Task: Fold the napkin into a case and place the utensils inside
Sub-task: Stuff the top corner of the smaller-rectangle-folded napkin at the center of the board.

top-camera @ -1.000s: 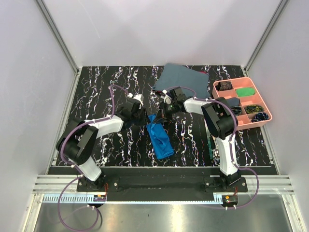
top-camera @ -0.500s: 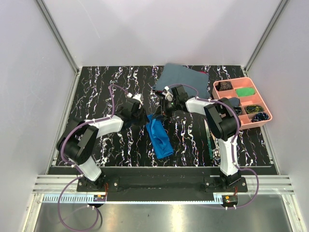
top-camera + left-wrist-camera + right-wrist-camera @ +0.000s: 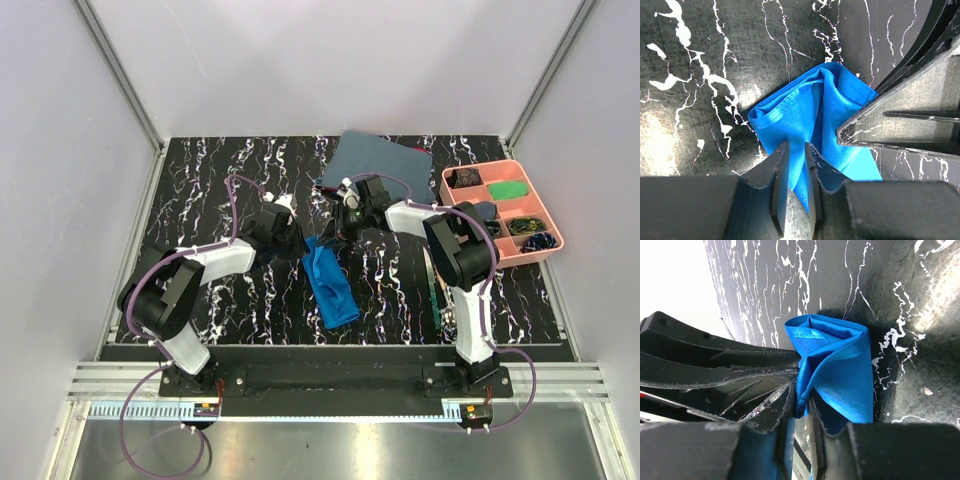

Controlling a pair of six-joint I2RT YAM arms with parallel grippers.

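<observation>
The napkin (image 3: 330, 285) is a bright blue cloth folded into a narrow strip at the table's middle, forming the case. Its far end stands up, bunched between both grippers. In the left wrist view, my left gripper (image 3: 796, 160) is nearly shut over the napkin (image 3: 790, 130), with the other arm's fingers (image 3: 900, 125) close on the right. My right gripper (image 3: 801, 407) is shut on the hem of the napkin (image 3: 840, 365). From above, the left gripper (image 3: 300, 243) and right gripper (image 3: 335, 236) almost meet. Utensils (image 3: 437, 290) show as a thin green sliver beside the right arm, mostly hidden.
A dull grey-blue cloth (image 3: 380, 160) lies at the back, just behind the right wrist. A pink compartment tray (image 3: 480, 166) with small items sits at the right edge. White walls close in the marbled black table (image 3: 200, 180) on three sides.
The right gripper has shifted slightly back and right, and its grip on the cloth has changed. The napkin's far end has spread a little. The left arm has barely moved.
</observation>
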